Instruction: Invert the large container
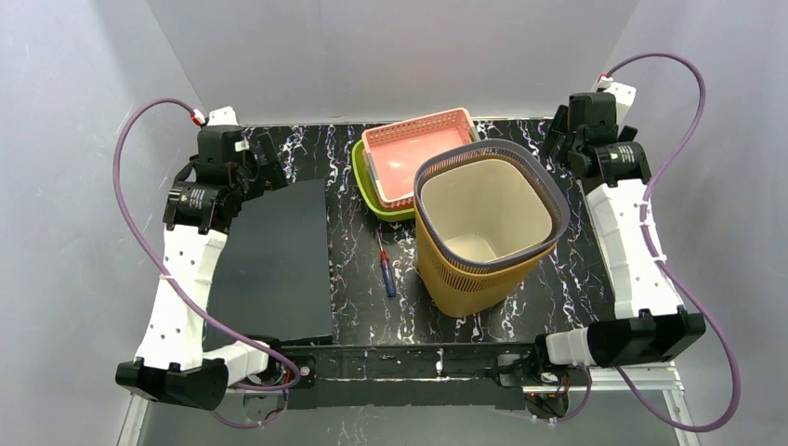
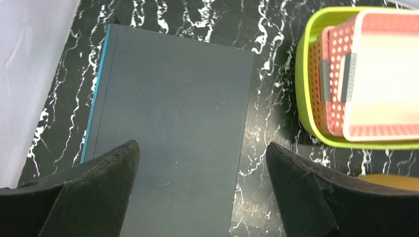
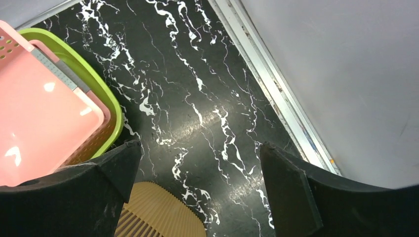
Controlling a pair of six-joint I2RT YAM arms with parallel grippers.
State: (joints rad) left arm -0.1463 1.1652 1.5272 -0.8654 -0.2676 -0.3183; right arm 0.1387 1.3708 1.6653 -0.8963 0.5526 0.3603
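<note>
Zero progress so far. Large container [image 1: 465, 279] stands upright, mouth up, on the table [image 1: 573, 277] right of centre. It is just beside the pink basket [image 1: 413, 153], which is nested in a green basket [image 1: 370, 190]; screwdriver [image 1: 386, 269] lies just left of it. Left hand [image 2: 202, 153] is wide open and empty, above the dark book [image 2: 173, 113] on the left. Right hand [image 3: 200, 150] is wide open and empty near the far right corner, container wall at the bottom of its view, not touching. All still to do: reach, grip, tip over, set mouth down. Bulky, so probably needs both arms
</note>
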